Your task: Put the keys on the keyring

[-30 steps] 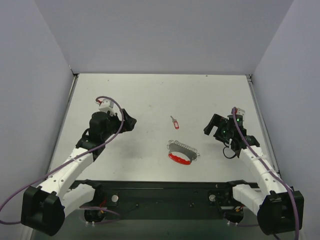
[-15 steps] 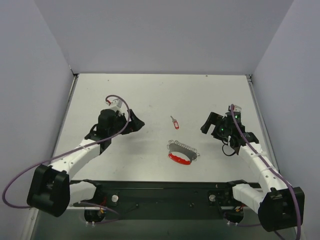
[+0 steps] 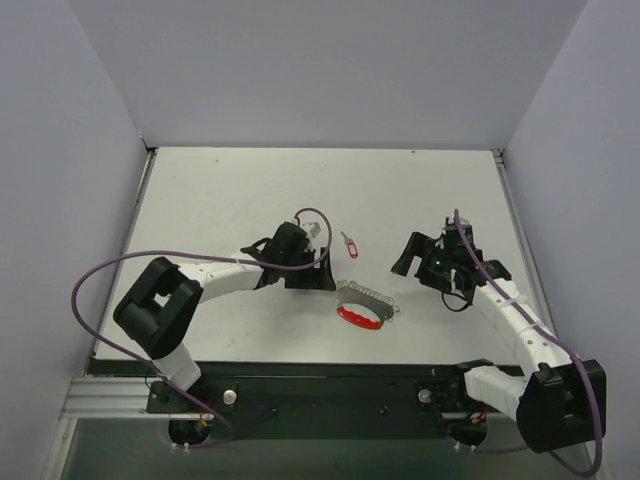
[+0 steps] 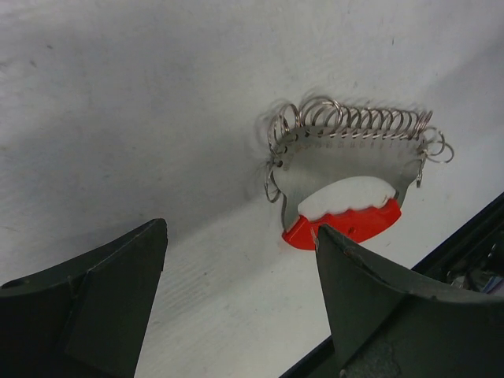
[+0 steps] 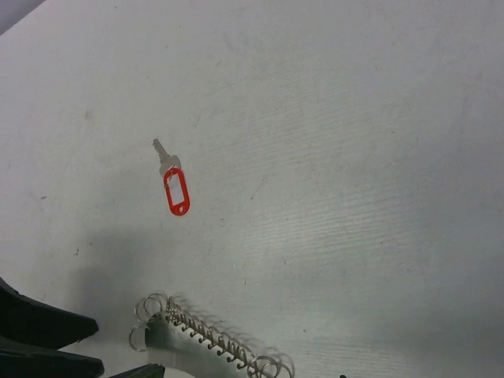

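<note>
The keyring [image 3: 365, 305] lies flat on the table: a red arc on its near side and a band of small silver rings on its far side. In the left wrist view the keyring [image 4: 346, 177] lies just ahead of my right finger. The key [image 3: 348, 244], silver with a red head, lies alone a little beyond it, and also shows in the right wrist view [image 5: 175, 187]. My left gripper [image 3: 326, 277] is open and empty, low over the table just left of the keyring. My right gripper [image 3: 403, 256] is open and empty to the right of both.
The white table [image 3: 250, 190] is walled by grey panels at the back and sides. A black rail [image 3: 320, 385] runs along the near edge. A purple cable [image 3: 100, 290] loops off the left arm. The left gripper's dark fingers [image 5: 39, 335] show at the bottom left of the right wrist view.
My left arm has swung far to the right, from the left side of the table to just beside the keyring. My right gripper has crept slightly left. Key and keyring have not moved.
</note>
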You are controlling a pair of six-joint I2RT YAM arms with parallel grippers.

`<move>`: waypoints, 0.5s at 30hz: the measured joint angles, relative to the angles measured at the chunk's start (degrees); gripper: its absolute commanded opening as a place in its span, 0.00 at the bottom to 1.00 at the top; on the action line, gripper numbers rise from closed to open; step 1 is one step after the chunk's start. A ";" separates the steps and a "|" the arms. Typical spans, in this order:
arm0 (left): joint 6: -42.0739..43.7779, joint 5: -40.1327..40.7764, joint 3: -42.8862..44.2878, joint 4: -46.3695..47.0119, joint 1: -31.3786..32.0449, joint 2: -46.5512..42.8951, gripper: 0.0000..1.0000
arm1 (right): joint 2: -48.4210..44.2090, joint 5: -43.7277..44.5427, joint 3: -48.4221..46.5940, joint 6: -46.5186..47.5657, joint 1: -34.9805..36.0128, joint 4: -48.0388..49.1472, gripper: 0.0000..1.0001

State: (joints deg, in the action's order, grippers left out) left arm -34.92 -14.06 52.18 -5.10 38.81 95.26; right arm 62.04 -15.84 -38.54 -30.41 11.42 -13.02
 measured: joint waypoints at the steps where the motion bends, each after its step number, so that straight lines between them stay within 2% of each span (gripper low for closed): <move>1: 0.07 0.37 0.44 -1.11 1.20 0.87 0.86 | 0.09 -0.74 0.00 -0.26 0.07 -0.61 0.86; 6: 1.38 3.74 3.23 -5.16 5.03 2.38 0.86 | 0.07 -3.65 0.02 -1.88 0.26 -4.42 0.79; 12: 2.80 6.86 3.80 -6.36 5.03 2.36 0.86 | -1.18 -6.60 1.97 -4.46 0.31 -7.67 0.68; 15: 3.32 7.58 3.80 -6.67 5.03 2.36 0.86 | -1.77 -7.69 4.17 -5.95 0.31 -8.79 0.65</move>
State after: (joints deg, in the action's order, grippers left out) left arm -31.59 -6.48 55.99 -11.77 43.83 97.62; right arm 60.27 -23.53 -34.37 -36.36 11.73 -21.80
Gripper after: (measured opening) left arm 0.858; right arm 0.682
